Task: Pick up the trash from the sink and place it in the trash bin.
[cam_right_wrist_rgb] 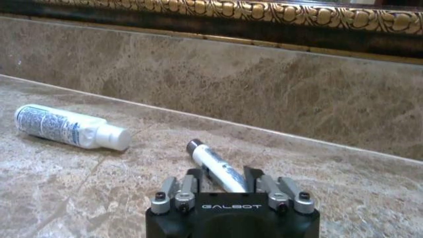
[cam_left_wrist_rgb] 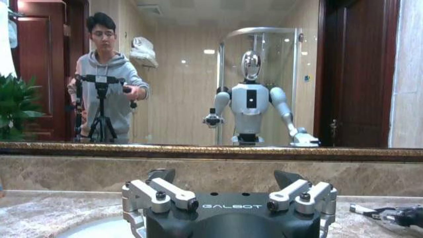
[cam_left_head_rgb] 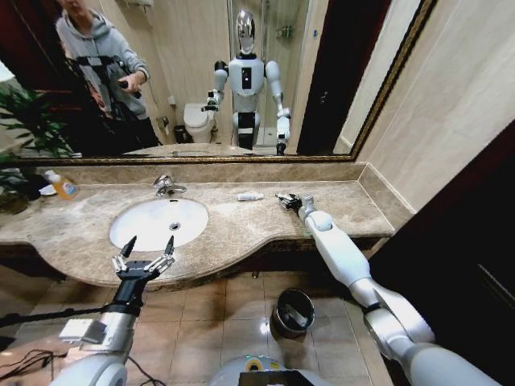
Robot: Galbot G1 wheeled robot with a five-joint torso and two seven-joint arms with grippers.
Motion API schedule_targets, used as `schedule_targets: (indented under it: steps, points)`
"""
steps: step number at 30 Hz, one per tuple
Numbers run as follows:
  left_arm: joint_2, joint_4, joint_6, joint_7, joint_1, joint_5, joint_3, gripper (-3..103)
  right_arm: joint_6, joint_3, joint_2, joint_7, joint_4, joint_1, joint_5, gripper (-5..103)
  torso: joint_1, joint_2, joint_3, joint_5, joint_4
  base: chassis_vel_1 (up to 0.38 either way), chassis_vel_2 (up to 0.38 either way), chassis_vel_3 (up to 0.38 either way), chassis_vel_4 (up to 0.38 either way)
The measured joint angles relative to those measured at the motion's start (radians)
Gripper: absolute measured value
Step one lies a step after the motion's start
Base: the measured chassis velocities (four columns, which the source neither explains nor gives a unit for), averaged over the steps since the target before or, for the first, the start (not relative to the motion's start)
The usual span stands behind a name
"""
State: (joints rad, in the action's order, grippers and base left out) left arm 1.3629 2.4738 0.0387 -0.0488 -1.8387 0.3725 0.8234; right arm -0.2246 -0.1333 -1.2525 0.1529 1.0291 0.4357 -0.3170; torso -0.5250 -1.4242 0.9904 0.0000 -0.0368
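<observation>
- Right wrist view has the right gripper (cam_right_wrist_rgb: 223,174) low over the mottled beige marble countertop (cam_right_wrist_rgb: 79,193), its fingers closed in on a slim white tube with a dark cap (cam_right_wrist_rgb: 213,162) that lies flat and juts out ahead of the fingertips, dark end farthest from the hand.
- Beside that hand, a short way off, lies a stubby white printed tube with a white cap (cam_right_wrist_rgb: 66,128), on its side, cap end turned toward the gripper.
- Head view puts both tubes on the counter, outside the wide oval white porcelain sink (cam_left_head_rgb: 158,223), with the stubby tube (cam_left_head_rgb: 250,196) between basin and right gripper (cam_left_head_rgb: 286,199).
- The left gripper (cam_left_head_rgb: 150,251) hovers at the counter's front edge, just before the basin, fingers spread apart and holding nothing.
- Below the right arm, a small round dark metal trash bin with a shiny rim (cam_left_head_rgb: 293,312) stands on the tiled floor.
</observation>
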Motion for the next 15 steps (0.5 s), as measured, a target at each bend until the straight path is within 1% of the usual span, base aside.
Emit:
schedule_targets:
  steps: [2,3,5,6,7,8,10,11,13,15]
  points:
    - [0.0,0.0,0.0,0.0,0.0,0.0,0.0,100,0.002,-0.003,0.003,0.002,0.004,0.007,0.0,33,0.0,0.0,0.0,0.0,0.0,0.0,0.0,0.0,0.0]
    - [0.0,0.0,0.0,0.0,0.0,0.0,0.0,100,0.002,-0.003,0.003,0.002,0.004,0.007,0.0,33,0.0,0.0,0.0,0.0,0.0,0.0,0.0,0.0,0.0]
    - [0.0,0.0,0.0,0.0,0.0,0.0,0.0,100,0.001,-0.004,0.008,0.003,0.015,0.015,-0.001,22,0.0,0.0,0.0,0.0,0.0,0.0,0.0,0.0,0.0]
    - [0.0,0.0,0.0,0.0,0.0,0.0,0.0,100,0.001,-0.004,0.008,0.003,0.015,0.015,-0.001,22,0.0,0.0,0.0,0.0,0.0,0.0,0.0,0.0,0.0]
    - [0.0,0.0,0.0,0.0,0.0,0.0,0.0,100,0.0,-0.005,0.009,0.003,0.02,0.017,-0.001,17,0.0,0.0,0.0,0.0,0.0,0.0,0.0,0.0,0.0]
    - [0.0,0.0,0.0,0.0,0.0,0.0,0.0,100,-0.001,-0.005,0.01,0.003,0.024,0.019,-0.002,17,0.0,0.0,0.0,0.0,0.0,0.0,0.0,0.0,0.0]
    - [0.0,0.0,0.0,0.0,0.0,0.0,0.0,100,-0.006,-0.005,0.013,0.002,0.037,0.025,-0.007,8,0.0,0.0,0.0,0.0,0.0001,0.0,0.0,0.0,0.0]
    - [0.0,0.0,0.0,0.0,0.0,0.0,0.0,100,-0.006,-0.005,0.013,0.002,0.037,0.025,-0.007,8,0.0,0.0,0.0,0.0,0.0001,0.0,0.0,0.0,0.0]
    - [0.0,0.0,0.0,0.0,0.0,0.0,0.0,100,-0.01,-0.006,0.013,0.001,0.045,0.029,-0.009,2,0.0,0.0,0.0,0.0,0.0001,0.0,0.0,0.0,0.0]
    - [0.0,0.0,0.0,0.0,0.0,0.0,0.0,100,-0.014,-0.007,0.014,-0.001,0.054,0.034,-0.01,1,0.0,0.0,0.0,0.0,0.0,0.0,0.0,0.0,0.0]
